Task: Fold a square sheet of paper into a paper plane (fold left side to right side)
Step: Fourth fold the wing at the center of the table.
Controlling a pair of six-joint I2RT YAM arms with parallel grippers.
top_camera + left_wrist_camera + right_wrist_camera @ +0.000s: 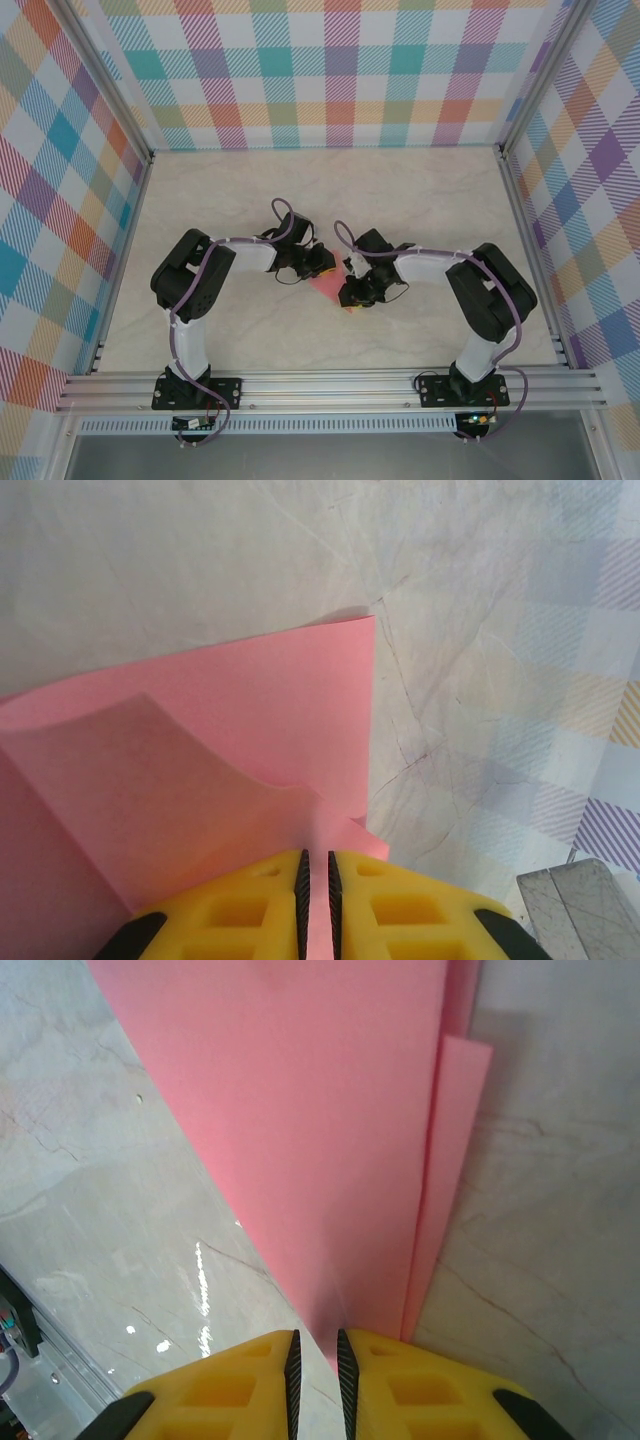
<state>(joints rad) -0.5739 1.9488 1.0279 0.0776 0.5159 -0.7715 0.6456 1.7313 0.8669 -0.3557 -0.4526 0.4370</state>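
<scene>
As they met beyond the near rail, the left gripper hovered over one edge of the folded square sheet of paper and the right gripper was at its other end, yellow fingers part open over pink. The sheet lay mid-table, with plaid walls beyond.

Matt, smooth pink paper; glossy marble-look table.
</scene>
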